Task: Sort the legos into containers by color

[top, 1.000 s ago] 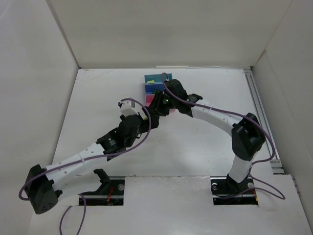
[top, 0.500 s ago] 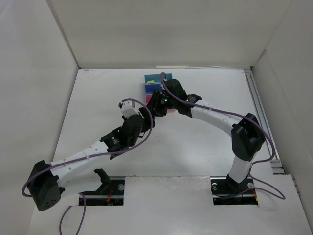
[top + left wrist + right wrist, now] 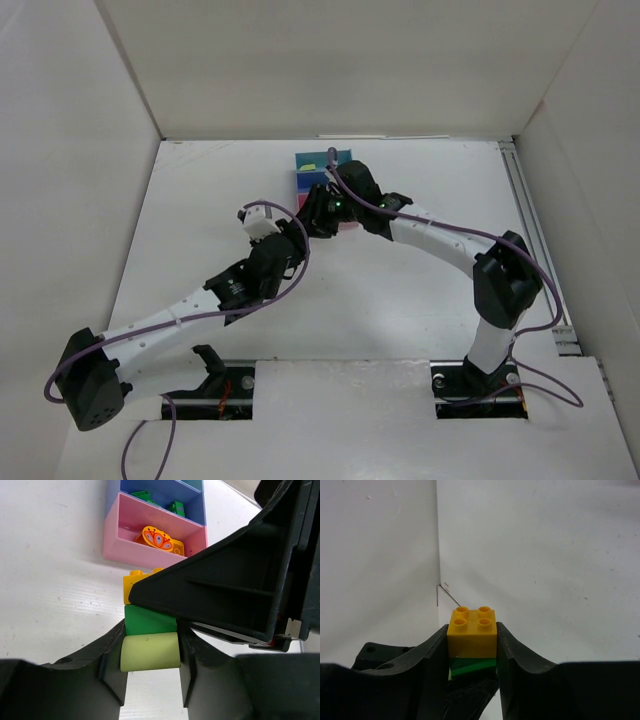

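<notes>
- Clamping a pale green smooth plastic brick [image 3: 150, 652] between its 2 black fingers [image 3: 111, 660], the left gripper [image 3: 150, 647] holds one end of a stack of 3 joined bricks.
- A dark green plastic brick [image 3: 150, 620] forms the middle of that stack, pressed against the pale green one. A yellow-orange plastic brick with 4 round studs [image 3: 472, 632] caps the other end.
- The right gripper [image 3: 472, 640] has its 2 fingers [image 3: 432, 652] pressed onto opposite sides of the yellow-orange brick. The dark green one shows just below it in the right wrist view.
- In the top view the 2 grippers meet nose to nose just in front of the trays, and their bodies hide the stack.
- A row of 3 joined open plastic trays [image 3: 145, 556] lies on the white table [image 3: 50, 590] just beyond the stack. The pink tray [image 3: 112, 530] is nearest, the blue tray [image 3: 114, 492] is behind it, and the teal tray [image 3: 300, 158] is farthest.
- The pink tray holds an orange brick with a printed oval pattern [image 3: 157, 537].
- The blue tray holds small dark green bricks [image 3: 176, 508].
- The stack hangs well above the table.
</notes>
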